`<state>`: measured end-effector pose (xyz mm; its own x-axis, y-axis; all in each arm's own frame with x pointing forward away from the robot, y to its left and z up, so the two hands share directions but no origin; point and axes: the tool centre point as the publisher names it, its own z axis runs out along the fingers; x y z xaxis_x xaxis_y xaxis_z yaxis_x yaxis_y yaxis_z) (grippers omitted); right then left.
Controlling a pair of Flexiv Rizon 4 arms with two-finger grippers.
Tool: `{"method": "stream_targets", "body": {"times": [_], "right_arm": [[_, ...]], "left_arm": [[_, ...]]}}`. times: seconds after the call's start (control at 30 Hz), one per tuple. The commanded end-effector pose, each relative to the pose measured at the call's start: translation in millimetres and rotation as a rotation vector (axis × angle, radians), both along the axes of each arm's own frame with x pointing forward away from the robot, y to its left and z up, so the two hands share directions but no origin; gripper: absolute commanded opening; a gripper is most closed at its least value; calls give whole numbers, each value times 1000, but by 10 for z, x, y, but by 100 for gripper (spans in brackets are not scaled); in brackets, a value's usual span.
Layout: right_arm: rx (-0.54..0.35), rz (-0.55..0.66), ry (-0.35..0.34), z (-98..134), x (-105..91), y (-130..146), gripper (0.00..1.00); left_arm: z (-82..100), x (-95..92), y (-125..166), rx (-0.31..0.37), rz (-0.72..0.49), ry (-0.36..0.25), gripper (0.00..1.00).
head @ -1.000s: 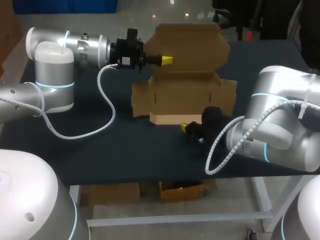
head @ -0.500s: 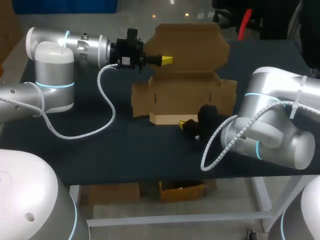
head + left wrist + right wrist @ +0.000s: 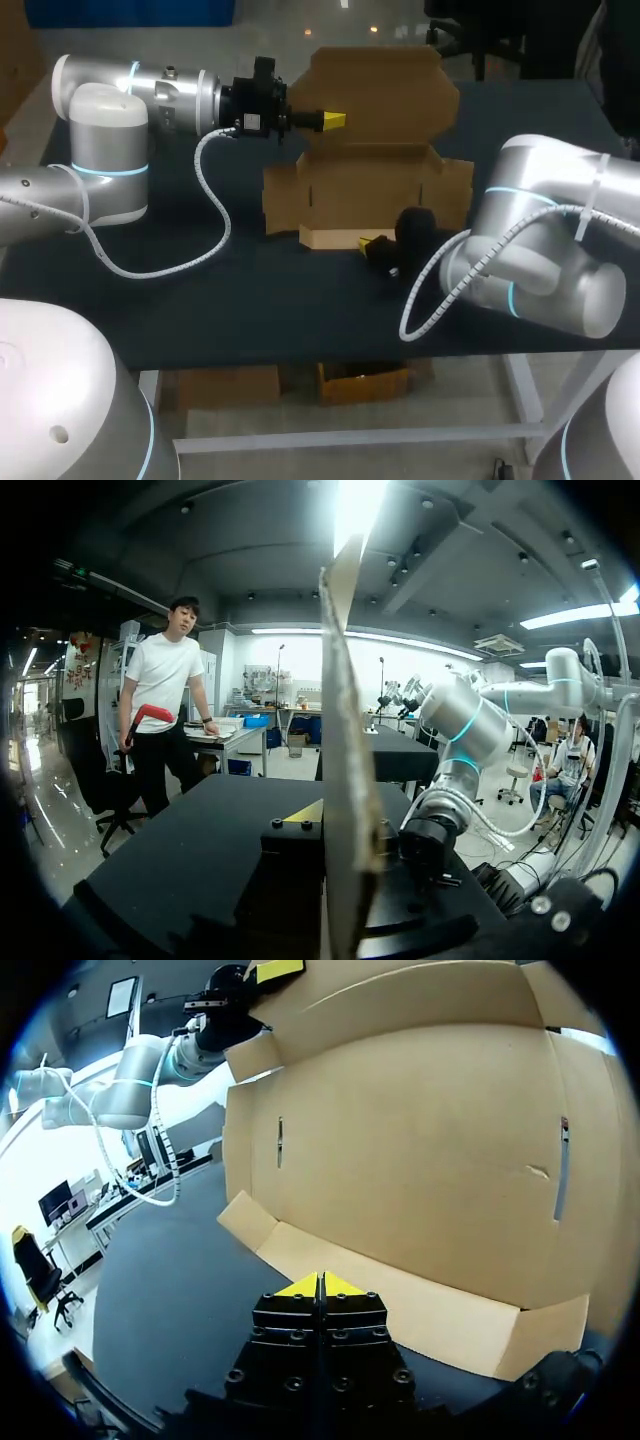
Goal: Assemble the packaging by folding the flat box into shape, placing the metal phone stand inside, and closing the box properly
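Dim table [image 3: 250,300]; harsh ceiling-light glare in left wrist view.

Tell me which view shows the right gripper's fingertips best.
The right wrist view: the right gripper shows both yellow tips pressed together, near the front flap of the box. The head view shows only a speck of yellow; in the left wrist view the box hides the tips.

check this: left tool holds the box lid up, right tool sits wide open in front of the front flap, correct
Wrong on one point: the right tool is shut, yellow tips pressed together and empty, as the right wrist view shows. It does sit before the front flap, and the left tool does hold the lid up.
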<state>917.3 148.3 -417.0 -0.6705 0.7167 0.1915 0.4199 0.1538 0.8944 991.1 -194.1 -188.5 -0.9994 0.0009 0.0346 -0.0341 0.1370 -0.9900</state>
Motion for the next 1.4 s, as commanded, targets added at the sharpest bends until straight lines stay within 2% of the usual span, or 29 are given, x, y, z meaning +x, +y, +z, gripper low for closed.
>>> {"method": "stream_targets", "body": {"times": [0.03, 1.4], "right_arm": [[1, -10, -6, -42, 17, 34, 0], [4, -19, 0, -100, 22, 33, 0]], "left_arm": [[-5, 1, 5, -1, -2, -1, 0], [2, -27, 6, 0, -5, -3, 0]]}}
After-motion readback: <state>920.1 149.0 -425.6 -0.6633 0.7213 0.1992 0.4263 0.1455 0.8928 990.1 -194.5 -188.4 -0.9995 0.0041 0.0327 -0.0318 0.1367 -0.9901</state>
